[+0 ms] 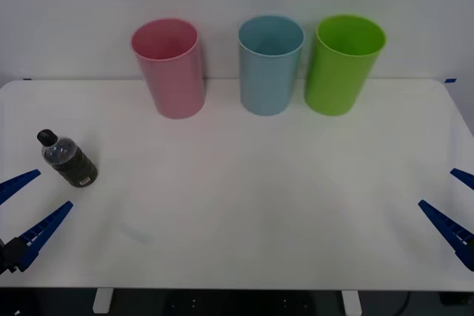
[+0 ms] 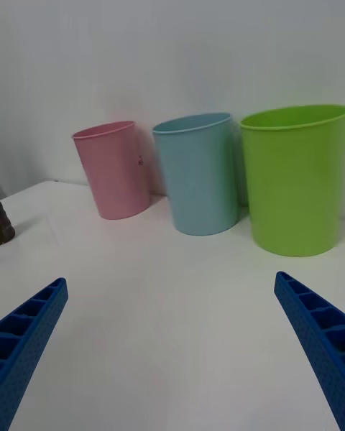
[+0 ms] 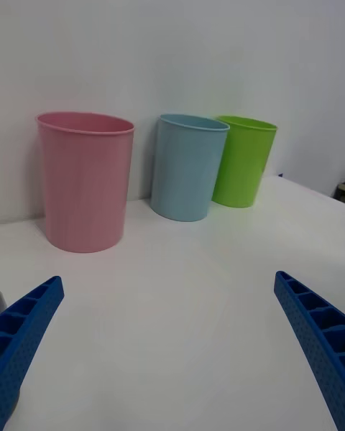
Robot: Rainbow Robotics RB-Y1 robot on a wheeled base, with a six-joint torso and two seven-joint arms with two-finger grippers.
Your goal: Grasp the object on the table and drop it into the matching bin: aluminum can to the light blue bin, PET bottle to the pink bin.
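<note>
Nearest, at the table's [image 1: 237, 242] left front edge, the left gripper [image 1: 24, 205] hovers with fingers spread wide, holding nothing; just beyond it the PET bottle [image 1: 67, 159] stands upright, cap on top; along the back stand the pink bin [image 1: 170, 68], light blue bin [image 1: 269, 64] and lime green bin [image 1: 342, 64]; the right gripper [image 1: 455, 209] waits wide open at the right front edge.

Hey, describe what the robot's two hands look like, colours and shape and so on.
Both are two-finger hands in bright blue plastic. The left hand has long, narrow fingers that taper to a point, with a ribbed, cell-like lattice along the side and a fine dotted texture on the inner face. The right hand has matching blue fingers. A dark mount sits at the left hand's base.
</note>
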